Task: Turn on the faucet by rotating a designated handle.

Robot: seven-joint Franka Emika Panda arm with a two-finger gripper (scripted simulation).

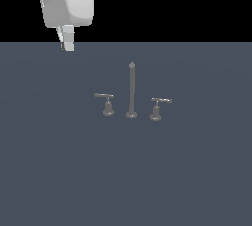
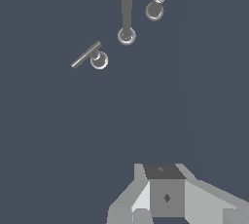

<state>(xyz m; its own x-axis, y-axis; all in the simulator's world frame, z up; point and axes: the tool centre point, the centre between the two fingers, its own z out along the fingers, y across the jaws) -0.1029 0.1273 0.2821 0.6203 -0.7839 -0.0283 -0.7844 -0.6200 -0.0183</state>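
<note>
The handle [image 1: 107, 103] stands left of the spout post [image 1: 131, 90], twin handle [image 1: 158, 107] right.

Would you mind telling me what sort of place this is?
Probably a bare simulated test scene, no real room: a plain grey floor, black void behind, and only a faucet with the gripper hanging above.

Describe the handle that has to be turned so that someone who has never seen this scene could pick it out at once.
On the flat grey-blue surface stands a small grey faucet set; find its tall thin spout post in the middle. The handle is the short lever on the exterior view's left of that post, nearest the gripper hanging above. Its twin stands on the other side of the post.
</note>
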